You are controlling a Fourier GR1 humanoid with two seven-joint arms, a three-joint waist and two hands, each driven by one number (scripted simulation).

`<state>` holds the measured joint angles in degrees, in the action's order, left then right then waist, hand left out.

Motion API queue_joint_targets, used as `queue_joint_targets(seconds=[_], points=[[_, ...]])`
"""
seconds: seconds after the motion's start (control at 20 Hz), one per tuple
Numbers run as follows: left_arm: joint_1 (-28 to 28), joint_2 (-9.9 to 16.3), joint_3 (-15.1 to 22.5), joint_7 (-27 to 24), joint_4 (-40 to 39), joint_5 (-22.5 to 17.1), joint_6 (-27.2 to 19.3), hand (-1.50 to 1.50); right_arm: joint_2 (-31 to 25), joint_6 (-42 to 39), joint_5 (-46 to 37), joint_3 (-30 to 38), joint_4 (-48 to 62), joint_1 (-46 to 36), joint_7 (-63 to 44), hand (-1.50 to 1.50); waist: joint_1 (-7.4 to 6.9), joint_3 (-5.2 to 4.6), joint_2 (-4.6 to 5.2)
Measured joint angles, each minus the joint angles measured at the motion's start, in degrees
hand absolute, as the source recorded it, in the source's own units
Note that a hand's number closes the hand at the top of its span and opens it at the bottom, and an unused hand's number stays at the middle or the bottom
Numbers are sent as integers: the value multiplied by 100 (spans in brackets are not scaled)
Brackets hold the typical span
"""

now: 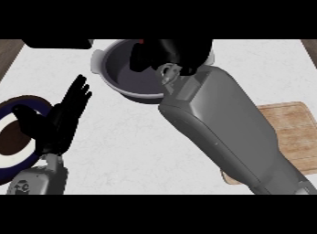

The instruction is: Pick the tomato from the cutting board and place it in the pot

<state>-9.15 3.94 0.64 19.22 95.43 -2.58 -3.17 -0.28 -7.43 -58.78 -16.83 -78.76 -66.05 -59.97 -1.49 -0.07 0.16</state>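
At the far left of the frame I see a round plate (0, 151) with a dark blue rim, a white ring and a brown centre, lying on the white marbled counter (130, 146) and partly cut by the frame's edge. My left hand (56, 119) rests just beside it at the lower left, fingers straight and a little spread, pointing toward the upper part of the frame, holding nothing; its thumb reaches over the plate's rim.

In the upper middle stands the grey pot (124, 68). The part of its inside that I can see is dark, and I make out nothing lying in it. My right hand (171, 52) hangs over the pot's right half, its fingers curled downward. A small red speck shows at the hand's top edge; I cannot tell whether that is the tomato, and I cannot tell what the fingers are closed on. The right forearm runs from the hand down to the lower right.

At the right, partly under that forearm, lies the wooden cutting board (299, 132); its visible surface carries nothing.
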Motion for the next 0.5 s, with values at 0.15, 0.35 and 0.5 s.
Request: queue_joint_targets(seconds=[0.15, 0.35, 0.5], points=[[-30, 23, -22, 104, 95, -28, 3, 0, 5, 286, 88, 243, 759, -324, 103, 150, -23, 0, 8], [12, 1, 9, 2, 43, 5, 24, 0, 11, 792, 200, 483, 1831, -634, 328, 150, -41, 0, 27], [54, -24, 39, 16, 102, 19, 12, 0, 17, 1191, 314, 528, 2581, -770, 600, 150, -57, 0, 30]])
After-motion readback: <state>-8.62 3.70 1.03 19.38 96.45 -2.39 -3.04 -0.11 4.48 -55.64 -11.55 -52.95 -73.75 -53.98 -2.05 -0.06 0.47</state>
